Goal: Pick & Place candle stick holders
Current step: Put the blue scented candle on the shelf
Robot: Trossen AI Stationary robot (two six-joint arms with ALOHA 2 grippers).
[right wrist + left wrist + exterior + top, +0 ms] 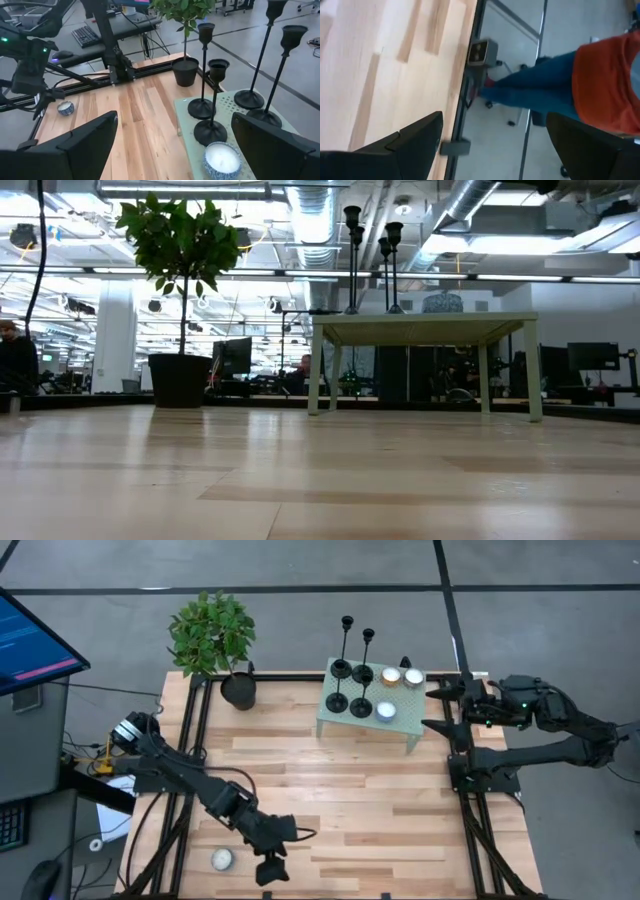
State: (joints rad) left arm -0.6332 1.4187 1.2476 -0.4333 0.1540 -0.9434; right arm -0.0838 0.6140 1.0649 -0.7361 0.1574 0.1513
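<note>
Standing close together on the small green table [402, 731], the four candle stick holders [352, 680] are tall and thin-stemmed, so a neighbour could be toppled when one is reached for. Tealights [387, 710] crowd the same top. Just beside that table the right gripper [436, 708] is spread wide and empty; well away from it, the left gripper [272, 870] is likewise wide, holding nothing.

Both arms matte black, chunky jointed links w/ black cabling. Left tool [272, 862]: two broad, flat black fingers. Right tool [437, 708]: same build, green LED lit on the wrist housing just behind it.
</note>
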